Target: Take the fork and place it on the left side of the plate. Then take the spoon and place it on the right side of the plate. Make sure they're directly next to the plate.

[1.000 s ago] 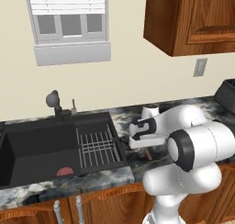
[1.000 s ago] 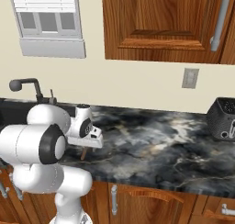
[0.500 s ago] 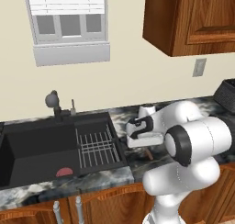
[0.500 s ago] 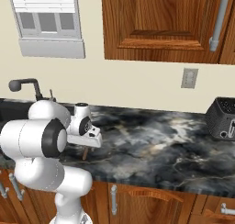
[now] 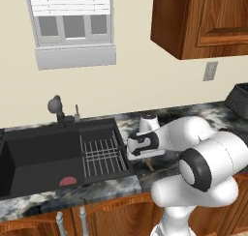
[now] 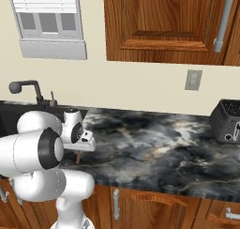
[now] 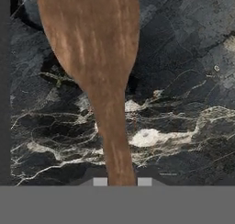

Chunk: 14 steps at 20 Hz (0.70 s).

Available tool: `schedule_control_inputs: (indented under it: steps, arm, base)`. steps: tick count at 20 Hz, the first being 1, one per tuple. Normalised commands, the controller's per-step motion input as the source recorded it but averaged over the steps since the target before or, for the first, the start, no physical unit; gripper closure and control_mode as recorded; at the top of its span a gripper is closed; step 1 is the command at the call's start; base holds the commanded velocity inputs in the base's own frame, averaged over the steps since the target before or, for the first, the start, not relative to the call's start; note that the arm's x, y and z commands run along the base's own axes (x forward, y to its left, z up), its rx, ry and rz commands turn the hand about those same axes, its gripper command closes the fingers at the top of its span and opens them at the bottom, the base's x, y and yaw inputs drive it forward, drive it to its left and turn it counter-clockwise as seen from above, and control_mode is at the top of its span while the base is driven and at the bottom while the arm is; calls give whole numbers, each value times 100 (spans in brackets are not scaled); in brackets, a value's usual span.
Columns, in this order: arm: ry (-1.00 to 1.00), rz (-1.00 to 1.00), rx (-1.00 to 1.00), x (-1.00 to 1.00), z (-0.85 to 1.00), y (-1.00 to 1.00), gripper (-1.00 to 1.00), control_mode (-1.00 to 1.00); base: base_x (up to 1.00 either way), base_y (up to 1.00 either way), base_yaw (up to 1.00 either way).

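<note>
Spoon (image 7: 98,67) gripped by the handle

The end effector (image 7: 119,182) is closed on it beside the sink (image 5: 43,155); a thin-handled grip could let it twist when lifted.

The sink (image 5: 43,157) is set into the counter (image 6: 154,148), with a rack (image 5: 101,155) in its right part and the faucet (image 5: 57,107) behind it. The spoon (image 7: 98,67) lies on the counter just right of the sink. A toaster (image 6: 227,122) stands far right of the sink.
</note>
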Motion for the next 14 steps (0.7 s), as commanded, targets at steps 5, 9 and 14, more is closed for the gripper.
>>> schedule_control_inputs:
  steps: [5,9,14]
  arm:
    - [-6,4,4,-13,9,11,100,-100]
    - [-10,1,8,-2,62,0,100,-100]
    - [-14,1,8,0,83,-2,100,-100]
  base:
    - [0,0,0]
    - [0,0,0]
    - [0,0,0]
